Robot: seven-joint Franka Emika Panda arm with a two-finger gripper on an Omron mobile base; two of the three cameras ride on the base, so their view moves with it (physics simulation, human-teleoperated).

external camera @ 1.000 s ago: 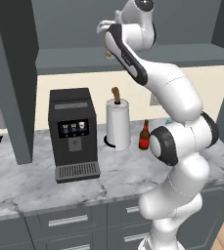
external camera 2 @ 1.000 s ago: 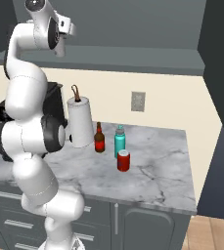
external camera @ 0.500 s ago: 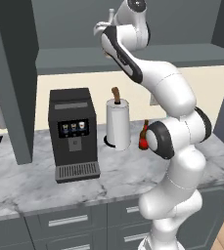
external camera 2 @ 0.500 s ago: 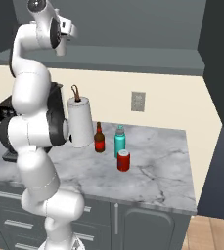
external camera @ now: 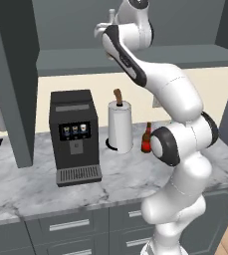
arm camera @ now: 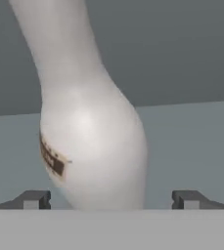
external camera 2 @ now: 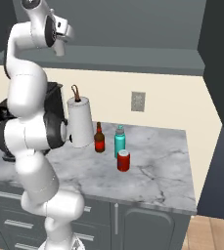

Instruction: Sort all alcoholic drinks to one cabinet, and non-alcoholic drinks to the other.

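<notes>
Your gripper (arm camera: 111,199) stands wide, its fingertips (arm camera: 33,199) clear of the cream-white bottle (arm camera: 91,146), which rests upright on the cabinet shelf (arm camera: 191,146). The gap suggests release, not grasp.

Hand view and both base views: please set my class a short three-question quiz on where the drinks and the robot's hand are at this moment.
1. True or false: the hand stands open, its fingertips clear of the cream-white bottle between them.
2. Multiple choice: on the marble counter, which drink stands nearest the paper-towel roll? A) the red soda can B) the teal bottle C) the dark brown bottle
3. Fill in: the cream-white bottle stands on the cabinet's grey ____.

Key: 1 true; 2 C; 3 shelf.
</notes>
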